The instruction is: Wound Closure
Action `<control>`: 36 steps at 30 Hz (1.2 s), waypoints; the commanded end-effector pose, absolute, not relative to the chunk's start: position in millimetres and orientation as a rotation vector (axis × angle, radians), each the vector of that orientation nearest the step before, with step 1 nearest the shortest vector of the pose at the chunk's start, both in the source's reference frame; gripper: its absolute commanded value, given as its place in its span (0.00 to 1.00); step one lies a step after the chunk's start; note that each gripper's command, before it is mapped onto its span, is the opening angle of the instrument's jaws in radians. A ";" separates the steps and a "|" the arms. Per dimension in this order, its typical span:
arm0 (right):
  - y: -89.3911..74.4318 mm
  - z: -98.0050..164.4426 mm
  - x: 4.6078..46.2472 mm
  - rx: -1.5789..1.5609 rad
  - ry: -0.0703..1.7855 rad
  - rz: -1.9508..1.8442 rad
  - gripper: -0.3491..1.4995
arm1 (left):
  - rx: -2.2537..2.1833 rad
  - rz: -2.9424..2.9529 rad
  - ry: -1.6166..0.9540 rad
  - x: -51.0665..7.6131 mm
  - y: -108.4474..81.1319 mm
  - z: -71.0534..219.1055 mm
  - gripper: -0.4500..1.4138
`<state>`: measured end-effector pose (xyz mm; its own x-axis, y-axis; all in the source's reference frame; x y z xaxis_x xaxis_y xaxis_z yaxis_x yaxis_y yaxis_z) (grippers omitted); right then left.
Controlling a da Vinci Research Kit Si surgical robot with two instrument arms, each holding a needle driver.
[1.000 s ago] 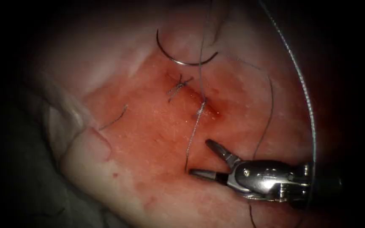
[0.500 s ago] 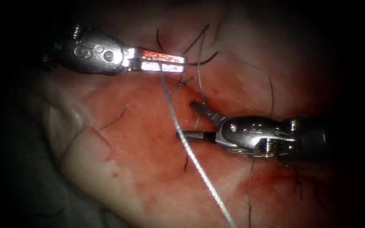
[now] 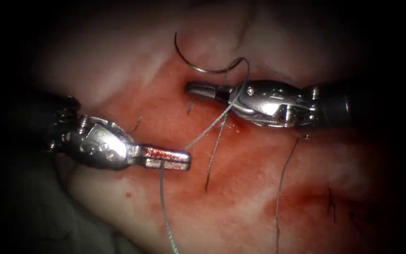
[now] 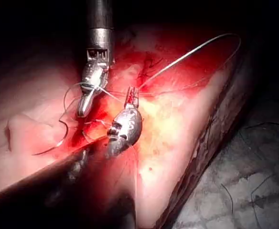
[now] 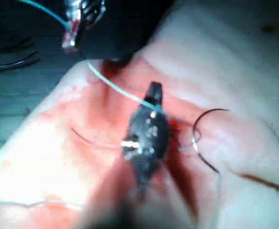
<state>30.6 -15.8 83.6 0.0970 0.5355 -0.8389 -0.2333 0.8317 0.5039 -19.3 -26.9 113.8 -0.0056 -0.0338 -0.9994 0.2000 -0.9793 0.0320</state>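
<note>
The curved needle (image 3: 203,69) lies free on the tissue (image 3: 240,202), above the cut (image 3: 233,124), with neither tool holding it. My left tool (image 3: 187,160) is at the left, below the cut, shut on the pale thread (image 3: 205,132) at its tips. That thread runs up and right, taut, and winds around my right tool (image 3: 190,88), whose shut jaws point left just under the needle. I see nothing between them. In the left wrist view, the left tool (image 4: 131,95) holds the thread (image 4: 192,50) beside the right tool (image 4: 83,109). The right tool (image 5: 154,91) sits near the needle (image 5: 200,143).
A short dark thread end (image 3: 212,157) trails down from the cut. Another dark strand (image 3: 282,188) runs toward the lower edge, and small cut ends (image 3: 331,204) lie at the right. Red fluid (image 3: 301,195) wets the tissue. The pale thread also hangs down from the left jaws (image 3: 163,211).
The right tool rose from the lower right to just under the needle and closed its jaws. The left tool came in at the upper left, then dropped lower, drawing the thread around the right tool.
</note>
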 end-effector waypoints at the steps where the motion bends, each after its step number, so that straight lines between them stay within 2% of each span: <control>1: -15.6 83.9 30.8 0.322 1.415 0.591 0.00 | 2.090 -2.106 0.192 -19.6 -27.7 115.3 0.00; 8: -15.4 83.9 30.9 0.507 1.594 0.515 0.00 | 2.092 -2.104 0.220 -19.2 -26.6 120.9 0.00; 16: -15.0 84.6 31.6 0.704 1.622 0.307 0.00 | 2.085 -2.117 0.250 -19.0 -23.8 126.4 0.00; 32: -17.9 83.8 32.6 0.844 1.332 -0.262 0.00 | 2.082 -2.127 0.260 -19.3 -21.7 129.1 0.00; 36: -18.8 83.9 32.2 0.828 1.282 -0.341 0.11 | 2.082 -2.131 0.252 -19.2 -21.6 129.3 0.00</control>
<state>31.6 -18.4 83.5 0.2950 0.2008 -0.9341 0.6528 0.6715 0.3505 -18.7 -21.1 128.8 -0.0246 0.0072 -0.9997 0.2258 -0.9741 -0.0126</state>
